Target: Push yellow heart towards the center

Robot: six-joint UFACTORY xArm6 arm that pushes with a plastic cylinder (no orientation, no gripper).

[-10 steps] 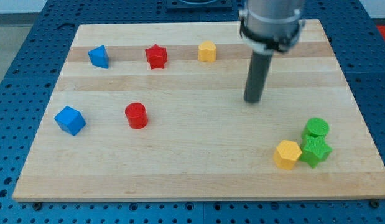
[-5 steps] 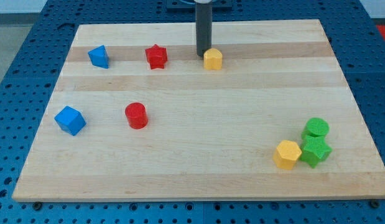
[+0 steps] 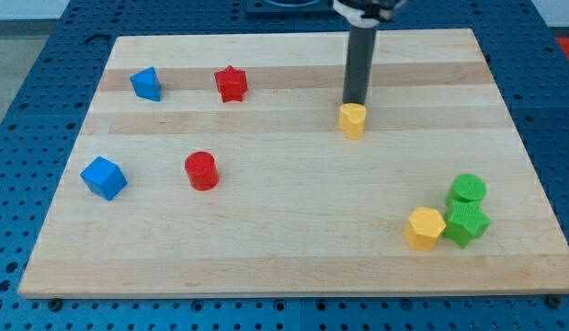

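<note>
The yellow heart (image 3: 353, 120) lies on the wooden board (image 3: 293, 230), a little right of the board's middle and above it. My tip (image 3: 354, 101) stands right behind the heart, on its top side in the view, touching or nearly touching it. The dark rod rises from there to the view's top edge.
A blue block (image 3: 146, 84) and a red star (image 3: 231, 84) sit at the top left. A blue cube (image 3: 104, 177) and a red cylinder (image 3: 201, 170) sit at the left. A yellow hexagon (image 3: 424, 228), a green cylinder (image 3: 468, 190) and a green block (image 3: 467, 223) cluster at the bottom right.
My tip swung from the board's right to behind the yellow heart, then pushed it down and to the right, from the top row towards the middle.
</note>
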